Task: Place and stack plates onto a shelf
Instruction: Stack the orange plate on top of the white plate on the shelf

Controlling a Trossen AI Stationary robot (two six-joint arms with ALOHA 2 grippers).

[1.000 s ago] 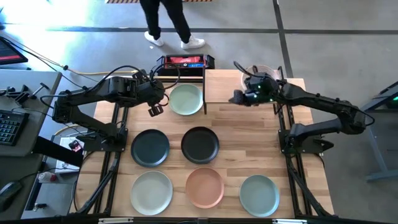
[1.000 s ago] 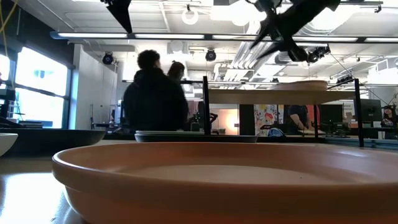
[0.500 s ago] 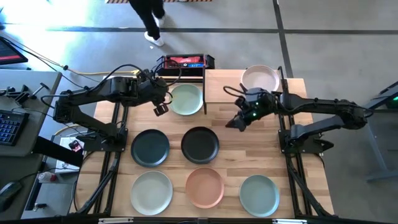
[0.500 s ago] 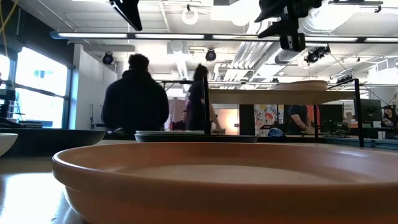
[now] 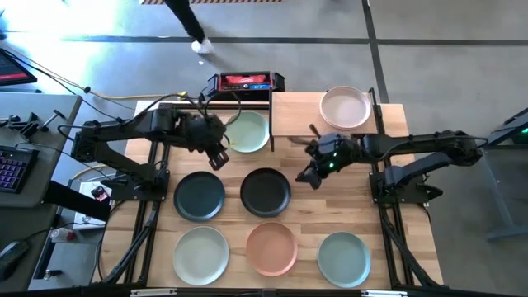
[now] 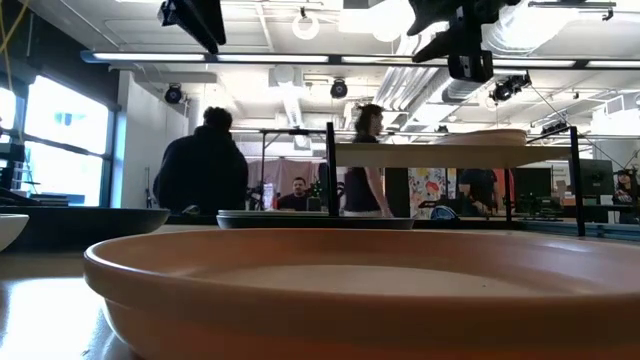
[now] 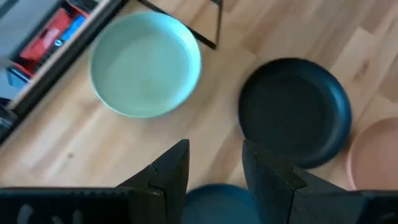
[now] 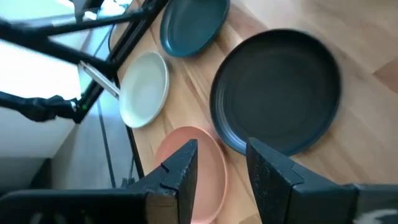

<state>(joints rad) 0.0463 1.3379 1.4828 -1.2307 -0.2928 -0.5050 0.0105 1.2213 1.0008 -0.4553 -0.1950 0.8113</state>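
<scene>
- The pink plate (image 5: 345, 107) now lies alone on the shelf (image 5: 295, 114), at its right end; a second ago the right arm hung over that spot, so the first plate appears to be placed.
- The right hand (image 5: 311, 175) has drawn back from the shelf and now hangs over the desk (image 5: 322, 210), just beside the black plate (image 5: 266, 190). Its fingers (image 8: 180, 171) stand parted with nothing between them, and its wrist camera looks down on the black plate, likely the next pick.
- The left hand (image 5: 220, 157) has slid from beside the pale green plate (image 5: 246, 132) toward the dark teal plate (image 5: 199, 196). Its fingers (image 7: 169, 171) are spread and empty, pointing down at the desk between those two plates.
- Six plates remain on the desk: pale green under the shelf's left edge, dark teal, black, a sage green plate (image 5: 200, 253), a terracotta plate (image 5: 271, 247) and a grey-green plate (image 5: 344, 256).
- People walk in the room behind.
</scene>
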